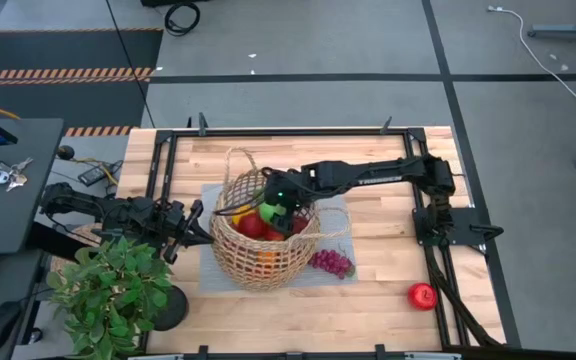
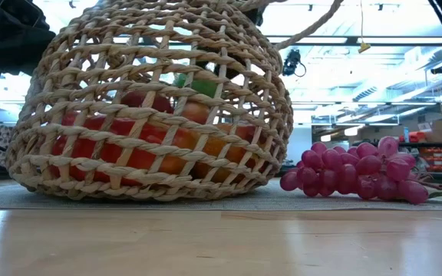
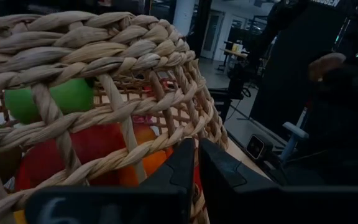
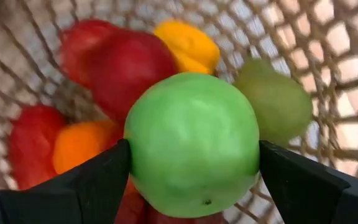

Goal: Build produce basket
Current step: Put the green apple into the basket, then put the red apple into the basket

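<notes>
right gripper (image 4: 191,165) clamps green apple (image 4: 191,143) above basket (image 1: 230,258) | left gripper (image 3: 196,163) closed at rim | risk: dropped apple bounces out

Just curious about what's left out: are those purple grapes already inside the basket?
No. The grapes lie on the mat outside the basket, just beside its wall.

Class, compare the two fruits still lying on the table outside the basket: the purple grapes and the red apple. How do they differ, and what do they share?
The grapes are a purple bunch of many small fruits; the apple is one round red fruit. The grapes lie on the grey mat right beside the basket; the apple sits apart on bare wood near the table's right edge. Both are outside the basket, and no gripper holds either.
</notes>
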You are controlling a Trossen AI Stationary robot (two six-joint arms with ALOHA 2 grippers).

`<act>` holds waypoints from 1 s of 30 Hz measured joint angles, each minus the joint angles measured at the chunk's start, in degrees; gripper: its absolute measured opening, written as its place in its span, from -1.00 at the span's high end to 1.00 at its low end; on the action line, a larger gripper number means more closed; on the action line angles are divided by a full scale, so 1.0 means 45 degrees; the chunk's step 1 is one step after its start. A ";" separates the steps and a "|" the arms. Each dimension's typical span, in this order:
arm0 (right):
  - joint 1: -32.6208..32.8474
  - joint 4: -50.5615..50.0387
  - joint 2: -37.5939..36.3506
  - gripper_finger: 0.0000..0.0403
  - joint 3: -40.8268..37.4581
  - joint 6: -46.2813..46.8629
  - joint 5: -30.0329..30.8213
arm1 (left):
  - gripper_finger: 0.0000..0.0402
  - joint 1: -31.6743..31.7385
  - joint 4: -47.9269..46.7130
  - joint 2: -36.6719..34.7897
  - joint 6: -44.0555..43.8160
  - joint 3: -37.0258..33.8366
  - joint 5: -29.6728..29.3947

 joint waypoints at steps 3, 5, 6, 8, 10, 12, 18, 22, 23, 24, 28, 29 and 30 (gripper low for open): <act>-0.0127 -0.0317 0.0138 -0.72 -0.0003 -0.0270 -0.0200 | 0.83 0.0000 -0.0010 0.0000 0.0004 0.0004 0.0004; -0.0157 -0.0361 0.0238 -0.72 -0.0003 -0.0450 -0.0239 | 0.82 0.0000 -0.0005 0.0000 0.0008 0.0004 0.0004; -0.0157 -0.0287 0.0311 -0.72 -0.0003 -0.0684 -0.0261 | 0.82 0.0000 -0.0005 0.0000 0.0004 0.0001 -0.0001; -0.0159 -0.0333 0.0368 -0.72 -0.0006 -0.1122 -0.0359 | 0.83 0.0000 -0.0003 0.0000 0.0007 0.0001 0.0004; -0.0119 -0.0137 0.0352 -0.72 -0.0005 -0.1224 -0.0404 | 0.85 0.0003 -0.0034 0.0000 0.0001 0.0002 0.0004; -0.0109 0.0272 0.0344 -0.72 -0.0003 -0.1186 -0.0247 | 0.86 0.0000 0.0009 0.0000 0.0005 0.0000 0.0004; -0.0153 0.0381 0.0344 -0.76 -0.0003 -0.1122 -0.0119 | 0.84 0.0001 -0.0005 0.0000 -0.0001 0.0003 0.0004; -0.0148 0.0531 0.0326 -0.91 -0.0002 -0.1176 -0.0112 | 0.82 0.0001 -0.0003 0.0000 0.0002 0.0004 0.0005; -0.0148 0.0410 0.0295 -0.95 0.0038 -0.1177 -0.0107 | 0.83 0.0000 -0.0005 0.0000 0.0008 -0.0001 0.0004; -0.0148 0.0289 0.0271 -0.96 0.0140 -0.1181 -0.0098 | 0.83 0.0001 -0.0001 0.0000 0.0004 0.0003 0.0004; -0.0111 -0.0886 0.0132 -0.92 0.1360 -0.1092 0.0271 | 0.86 0.0000 -0.0005 0.0000 0.0004 -0.0001 0.0004; -0.0053 -0.1100 0.0098 -0.91 0.1744 -0.0946 0.0476 | 0.86 0.0000 0.0000 0.0000 -0.0001 -0.0001 0.0004; 0.0039 -0.1352 0.0038 -0.90 0.2114 -0.0829 0.0688 | 0.86 0.0000 0.0000 0.0000 0.0003 0.0004 0.0004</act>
